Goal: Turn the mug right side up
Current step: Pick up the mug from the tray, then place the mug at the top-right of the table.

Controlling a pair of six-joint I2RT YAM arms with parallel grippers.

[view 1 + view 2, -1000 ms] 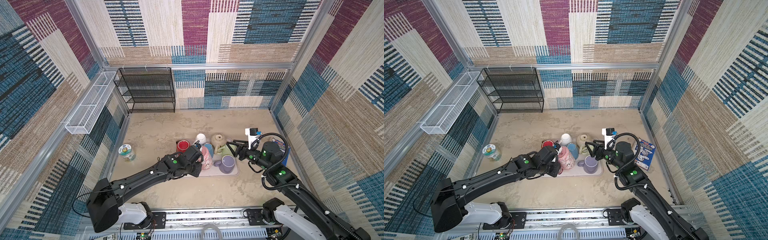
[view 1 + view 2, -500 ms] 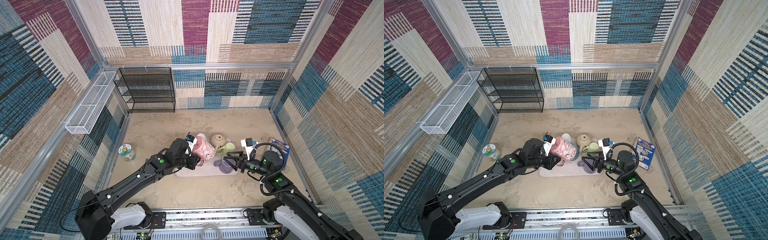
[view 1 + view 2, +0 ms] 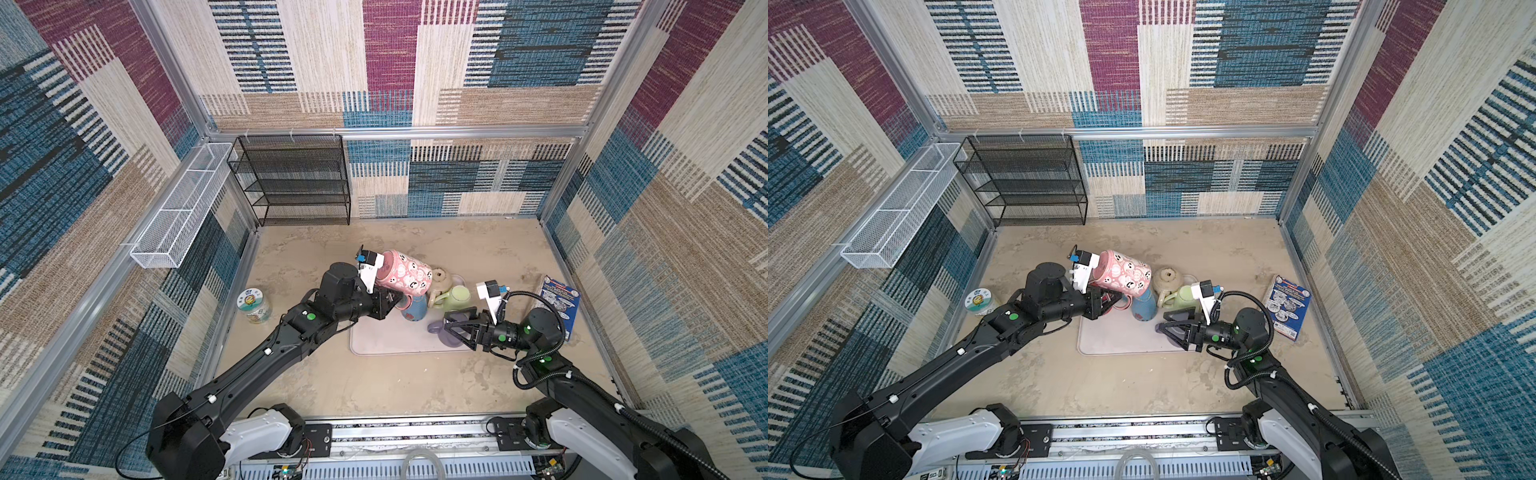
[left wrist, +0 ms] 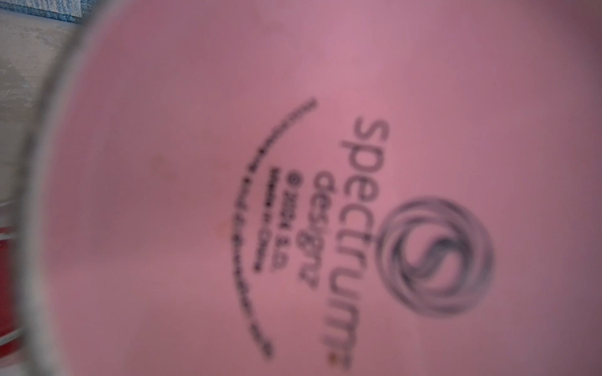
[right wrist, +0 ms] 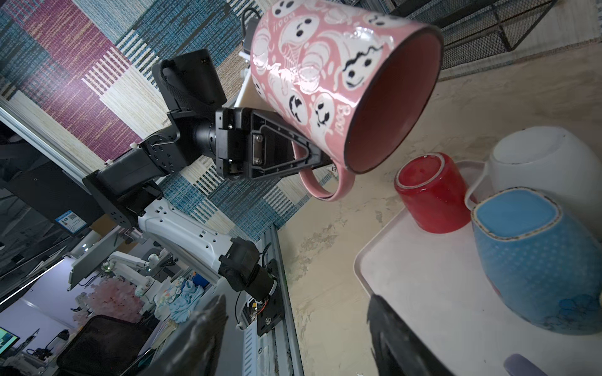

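Two pincers hang over a smooth pale tray [image 3: 386, 345] on the sandy bench [image 3: 374, 382]. Nearest, the right pincer [image 5: 296, 299] gapes wide with nothing in it. Beyond it, a dimpled blue mug [image 5: 534, 260] and a glossy red cup [image 5: 430, 192] stand upside down. Above them the left pincer [image 5: 319, 156] clamps the handle of the pink mug [image 3: 401, 276], which is tipped sideways in the air, mouth rightward. Raised ghosts and "Boo" cover its glaze, and its base is stamped "spectrum designz".
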